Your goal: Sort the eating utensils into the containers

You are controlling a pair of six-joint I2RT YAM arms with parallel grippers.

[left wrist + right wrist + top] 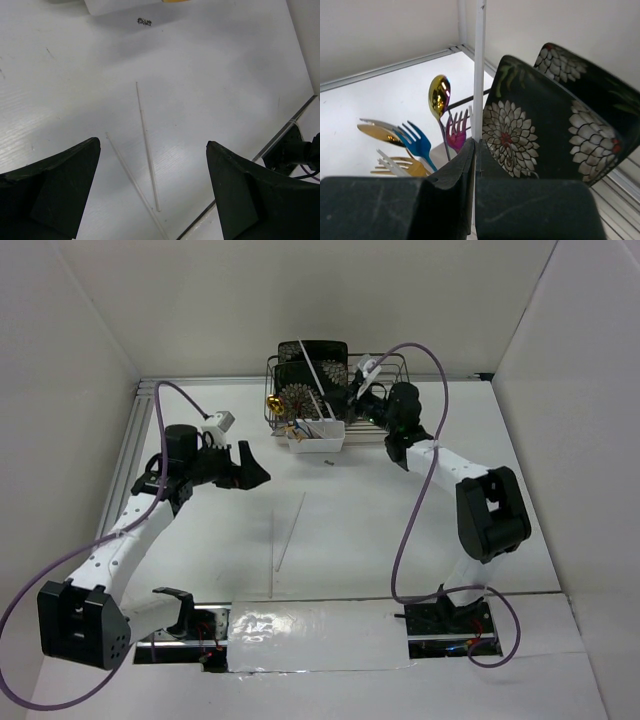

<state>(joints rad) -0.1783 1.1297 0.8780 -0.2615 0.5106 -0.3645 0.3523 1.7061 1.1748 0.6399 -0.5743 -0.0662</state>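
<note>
The left pincer point(152, 145) hangs spread wide over the table point(225, 75), with two chopsticks point(145, 135) lying below, between its fingers. The right pincer point(474, 150) is pressed together on a white chopstick point(479, 75) held upright. Just beyond it stand a blue fork point(417, 145), a gold spoon point(440, 95) and flowered plates point(520, 125).

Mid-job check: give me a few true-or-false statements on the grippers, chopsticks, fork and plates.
1. The right gripper is shut on a chopstick. True.
2. The left gripper holds a chopstick. False: it is open and empty.
3. Two chopsticks lie on the table. True.
4. The blue fork lies on the table. False: it stands upright among the other utensils in the white caddy.
5. The plates lie flat on the table. False: they stand on edge in the wire rack.
</note>
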